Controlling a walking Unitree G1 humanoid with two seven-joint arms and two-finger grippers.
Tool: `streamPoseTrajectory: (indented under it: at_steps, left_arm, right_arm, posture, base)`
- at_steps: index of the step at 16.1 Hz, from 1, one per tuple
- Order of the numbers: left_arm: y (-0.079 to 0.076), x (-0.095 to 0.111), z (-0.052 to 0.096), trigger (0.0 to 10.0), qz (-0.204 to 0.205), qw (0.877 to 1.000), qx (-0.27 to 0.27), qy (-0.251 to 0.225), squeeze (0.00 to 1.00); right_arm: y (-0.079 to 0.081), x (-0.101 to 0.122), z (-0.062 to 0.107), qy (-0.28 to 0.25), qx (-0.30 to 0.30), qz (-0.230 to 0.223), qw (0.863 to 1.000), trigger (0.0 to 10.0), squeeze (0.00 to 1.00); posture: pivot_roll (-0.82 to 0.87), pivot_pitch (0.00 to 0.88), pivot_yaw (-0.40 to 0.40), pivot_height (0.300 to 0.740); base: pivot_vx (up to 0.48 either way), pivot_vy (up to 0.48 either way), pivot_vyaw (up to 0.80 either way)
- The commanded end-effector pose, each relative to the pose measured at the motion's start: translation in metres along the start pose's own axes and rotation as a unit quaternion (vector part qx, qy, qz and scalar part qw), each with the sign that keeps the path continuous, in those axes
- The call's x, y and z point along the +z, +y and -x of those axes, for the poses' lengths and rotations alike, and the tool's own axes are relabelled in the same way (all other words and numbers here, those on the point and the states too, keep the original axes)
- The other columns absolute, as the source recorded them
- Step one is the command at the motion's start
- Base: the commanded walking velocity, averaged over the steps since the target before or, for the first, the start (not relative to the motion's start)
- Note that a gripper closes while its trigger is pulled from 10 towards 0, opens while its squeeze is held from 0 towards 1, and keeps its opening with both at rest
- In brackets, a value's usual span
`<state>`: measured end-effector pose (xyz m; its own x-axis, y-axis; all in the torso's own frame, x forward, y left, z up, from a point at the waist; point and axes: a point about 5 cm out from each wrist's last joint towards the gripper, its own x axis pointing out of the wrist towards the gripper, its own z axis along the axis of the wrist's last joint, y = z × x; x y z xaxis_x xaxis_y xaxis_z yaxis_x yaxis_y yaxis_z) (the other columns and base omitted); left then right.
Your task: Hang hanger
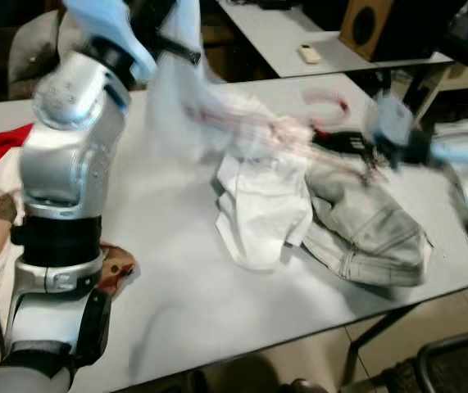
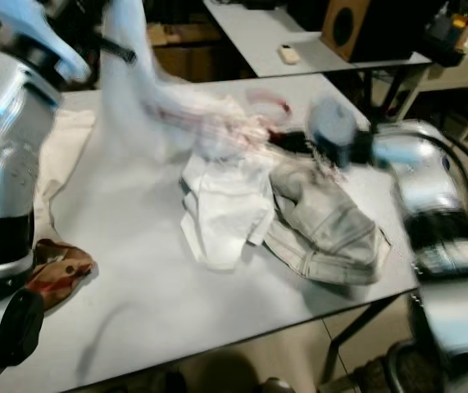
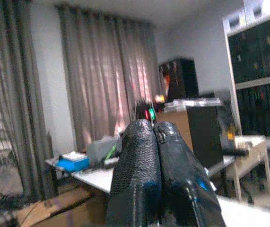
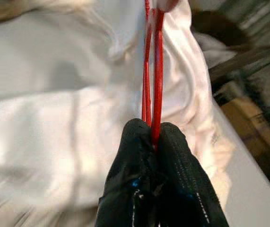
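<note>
My right gripper (image 4: 154, 142) is pinched tight on the red hanger (image 4: 152, 61), whose thin wires run out from between my fingertips against a white garment (image 4: 68, 127). From my head I see this happening over the grey table (image 1: 184, 278), just beyond the white shorts (image 1: 262, 209) and the grey jeans (image 1: 373, 233) lying side by side near its front edge. The hanger is smeared by blur there, a pale red streak (image 1: 250, 123) stretching away from the jeans toward my raised left arm. My left gripper (image 3: 156, 137) is up high, fingers pressed together with nothing visible between them, pointing at curtains (image 3: 101, 94) across the room. So I judge the hanger gripped and lifting off the table, cloth with it. No rail or hook is visible, so the hanging itself is still all ahead.
</note>
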<state>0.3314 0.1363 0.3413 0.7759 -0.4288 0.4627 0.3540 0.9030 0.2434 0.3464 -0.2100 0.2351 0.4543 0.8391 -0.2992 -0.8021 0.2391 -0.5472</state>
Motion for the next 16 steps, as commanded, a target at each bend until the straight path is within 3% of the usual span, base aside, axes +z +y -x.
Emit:
streamPoseTrajectory:
  at_steps: [1, 4, 6, 7, 8, 9, 10, 11, 12, 13, 14, 15, 16]
  left_arm:
    - [-0.002, -0.019, 0.003, 10.0, -0.039, 0.998, -0.010, 0.048, 0.00]
    - [0.000, -0.045, 0.012, 10.0, -0.066, 0.992, -0.012, 0.103, 0.00]
    - [-0.003, -0.078, 0.034, 10.0, -0.094, 0.977, -0.045, 0.184, 0.00]
    - [-0.009, -0.084, 0.047, 10.0, -0.086, 0.972, -0.067, 0.210, 0.00]
    - [-0.010, -0.084, 0.049, 10.0, -0.080, 0.971, -0.070, 0.215, 0.00]
    - [-0.016, -0.089, 0.062, 10.0, -0.048, 0.967, -0.084, 0.237, 0.00]
    - [-0.020, -0.093, 0.074, 10.0, -0.042, 0.960, -0.095, 0.260, 1.00]
    - [-0.032, -0.099, 0.096, 10.0, -0.041, 0.946, -0.127, 0.294, 1.00]
    - [-0.050, -0.096, 0.106, 10.0, -0.001, 0.942, -0.161, 0.294, 1.00]
    - [-0.066, -0.089, 0.110, 10.0, 0.047, 0.941, -0.189, 0.278, 1.00]
    - [-0.086, -0.077, 0.115, 10.0, 0.087, 0.931, -0.250, 0.252, 1.00]
    - [-0.095, -0.074, 0.121, 10.0, 0.082, 0.919, -0.294, 0.249, 1.00]
    - [-0.103, -0.074, 0.131, 10.0, 0.060, 0.899, -0.341, 0.267, 1.00]
  right_arm:
    - [0.017, 0.007, 0.019, 0.011, 0.053, 0.007, 0.999, 10.0, 0.00]
    - [0.038, 0.012, 0.043, 0.033, 0.083, 0.000, 0.996, 10.0, 0.00]
    - [0.045, 0.033, 0.074, 0.040, 0.078, -0.007, 0.996, 10.0, 0.00]
    - [0.045, 0.042, 0.087, 0.048, 0.064, -0.008, 0.997, 10.0, 0.00]
    - [0.045, 0.043, 0.090, 0.049, 0.062, -0.009, 0.997, 10.0, 0.00]
    - [0.048, 0.051, 0.101, 0.061, 0.046, -0.017, 0.997, 10.0, 0.00]
    - [0.051, 0.052, 0.109, 0.081, 0.035, -0.019, 0.996, 10.0, 0.00]
    - [0.058, 0.051, 0.122, 0.117, 0.017, -0.030, 0.992, 10.0, 0.00]
    - [0.063, 0.050, 0.129, 0.136, -0.003, -0.043, 0.990, 10.0, 0.00]
    - [0.065, 0.048, 0.132, 0.144, -0.026, -0.053, 0.988, 10.0, 0.00]
    - [0.065, 0.043, 0.133, 0.155, -0.051, -0.069, 0.984, 10.0, 0.00]
    - [0.064, 0.039, 0.131, 0.164, -0.071, -0.079, 0.981, 10.0, 0.00]
    - [0.066, 0.034, 0.127, 0.160, -0.098, -0.111, 0.976, 10.0, 0.00]
  posture:
    - [-0.15, 0.040, 0.029, 0.740]
    - [-0.15, 0.042, 0.040, 0.740]
    - [-0.16, 0.042, 0.052, 0.740]
    - [-0.16, 0.046, 0.051, 0.740]
    - [-0.16, 0.046, 0.051, 0.740]
    - [-0.17, 0.050, 0.056, 0.740]
    - [-0.17, 0.051, 0.059, 0.740]
    - [-0.17, 0.054, 0.062, 0.740]
    - [-0.18, 0.054, 0.064, 0.740]
    - [-0.18, 0.055, 0.064, 0.740]
    - [-0.18, 0.055, 0.064, 0.740]
    - [-0.17, 0.054, 0.055, 0.740]
    - [-0.17, 0.054, 0.054, 0.740]
  base:
    - [0.000, 0.000, 0.00]
    - [0.000, 0.000, 0.00]
    - [0.000, 0.000, 0.00]
    - [0.000, 0.000, 0.00]
    - [0.000, 0.000, 0.00]
    - [0.000, 0.000, 0.00]
    - [0.000, 0.000, 0.00]
    - [0.000, 0.000, 0.00]
    - [0.000, 0.000, 0.00]
    - [0.000, 0.000, 0.00]
    - [0.000, 0.000, 0.00]
    - [0.000, 0.000, 0.00]
    - [0.000, 0.000, 0.00]
